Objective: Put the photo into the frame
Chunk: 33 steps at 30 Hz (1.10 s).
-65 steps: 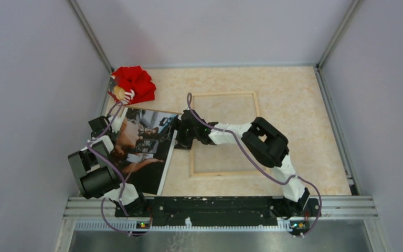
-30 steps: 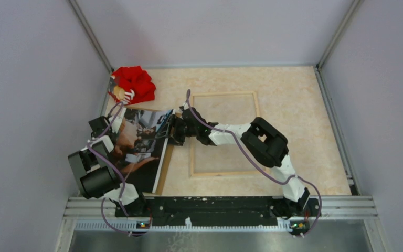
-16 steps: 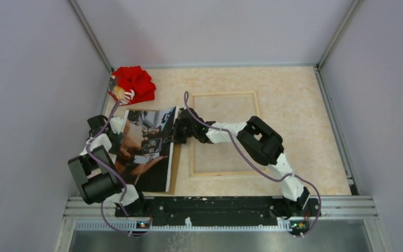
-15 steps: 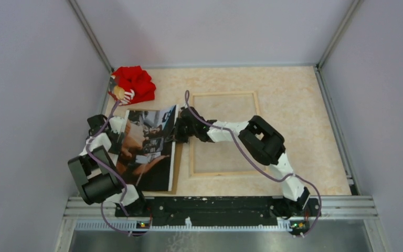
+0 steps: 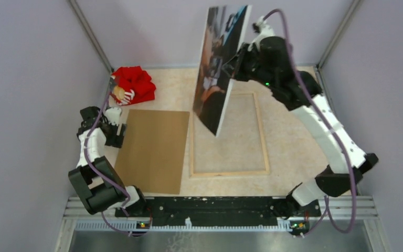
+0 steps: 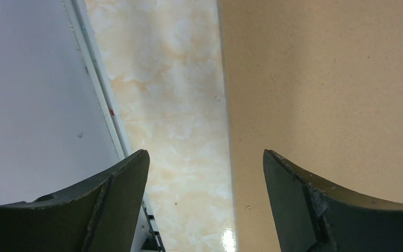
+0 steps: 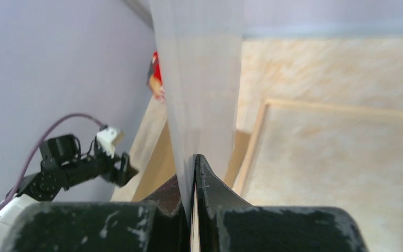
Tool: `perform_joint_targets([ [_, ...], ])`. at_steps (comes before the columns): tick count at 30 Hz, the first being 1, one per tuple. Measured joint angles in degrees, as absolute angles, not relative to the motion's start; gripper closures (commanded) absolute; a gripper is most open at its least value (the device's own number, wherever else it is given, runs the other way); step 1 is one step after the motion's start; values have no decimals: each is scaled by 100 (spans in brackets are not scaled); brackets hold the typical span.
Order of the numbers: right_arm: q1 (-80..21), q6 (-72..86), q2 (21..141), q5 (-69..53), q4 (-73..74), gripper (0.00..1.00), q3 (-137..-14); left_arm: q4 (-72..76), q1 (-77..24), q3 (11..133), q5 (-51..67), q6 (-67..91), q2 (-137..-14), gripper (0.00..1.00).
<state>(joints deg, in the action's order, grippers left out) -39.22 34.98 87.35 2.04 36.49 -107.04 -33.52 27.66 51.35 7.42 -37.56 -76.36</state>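
The right gripper is clamped shut on one long edge of the photo. The print hangs in the air above the frame, close to vertical and with its printed side plainly visible to the overhead camera. Its printed side faces left, away from the frame's right rail, and the right wrist camera only gets the white back rising out of the shut fingers. The lowest corner floats over the frame's left rail, apparently not touching it. The edge pinch makes sense, since a thin glossy sheet offers nothing else to grab and probably droops less when carried upright.

The frame lies flat on the tabletop with its wood side up and the opening bare. So the guess is the photo has to go in face down.

The brown backing board sits just left of the frame, close but apart. The left gripper hangs at the board edge farthest from the frame. Its jaws are spread wide with nothing between them, one finger over the board and one over the marble. It looks parked out of the way. A red bundle lies beyond the board, well apart from the frame.

Next would be tipping the print flat and squaring it with the rails. With only one edge held, it could swing or flex.
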Motion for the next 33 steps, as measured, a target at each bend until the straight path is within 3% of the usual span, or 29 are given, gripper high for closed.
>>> perform_joint_targets([
  [4,-3981,2703,8353,1367,5120,100,-12130,-3444,2766,5068,821,-3758,-7636,14],
  [10,-4058,2123,8134,3286,6960,100,-12256,-3470,2764,4941,843,-3763,-7638,15],
  [19,-5581,2106,9870,5830,8219,100,-12431,-3457,2764,4576,805,-3872,-7623,16],
  [28,-5924,2523,11598,5339,8374,100,-12639,-3505,2766,4550,860,-3896,-7585,16],
  [33,-5817,2773,11926,4431,7837,100,-11981,-3581,2764,4584,952,-3896,-7435,16],
])
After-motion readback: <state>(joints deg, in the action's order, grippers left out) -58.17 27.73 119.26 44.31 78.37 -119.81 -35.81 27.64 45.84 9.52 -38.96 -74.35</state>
